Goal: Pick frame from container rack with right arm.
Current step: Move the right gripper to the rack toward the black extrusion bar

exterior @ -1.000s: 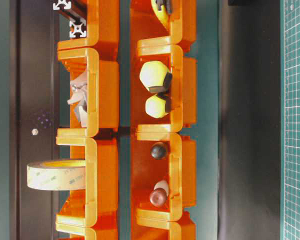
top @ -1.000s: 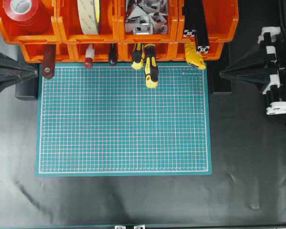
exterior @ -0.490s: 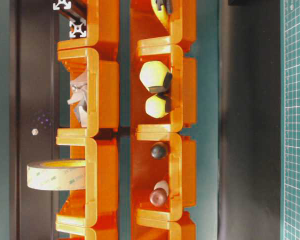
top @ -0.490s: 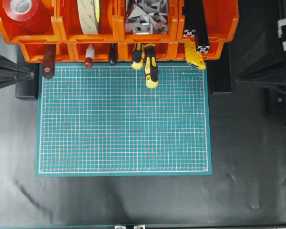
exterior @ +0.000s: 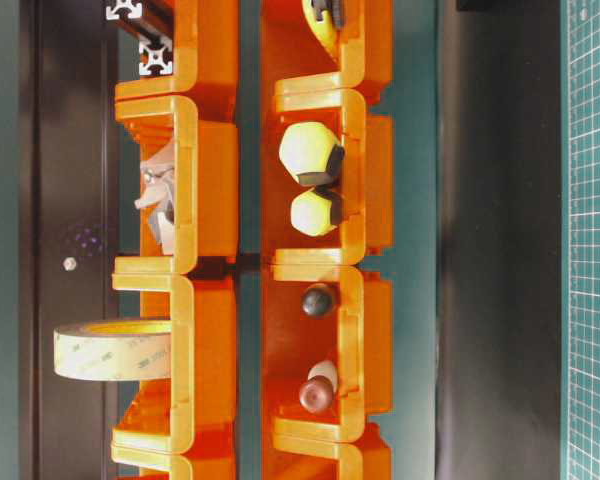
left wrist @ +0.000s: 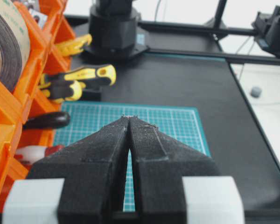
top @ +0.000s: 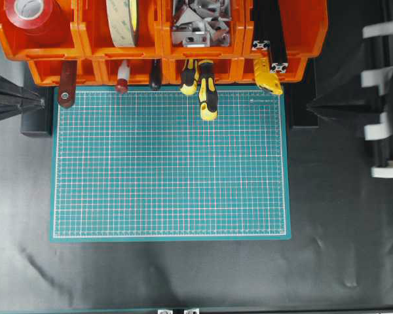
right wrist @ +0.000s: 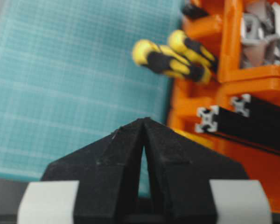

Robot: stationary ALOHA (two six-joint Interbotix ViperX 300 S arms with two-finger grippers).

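right fingers (right wrist: 143, 122) pressed together, holding nothing; frame (right wrist: 245, 120) in container rack (right wrist: 233, 88) lies apart, up-left.

Overhead view: the container rack (top: 160, 39) is cut by the top edge, so the frame (top: 270, 39) shows only its near part; the right arm (top: 373, 98) runs off the right edge. Right wrist view: the frame (right wrist: 252, 122) leaves the right edge, and the screwdrivers (right wrist: 172, 58) appear blurred.
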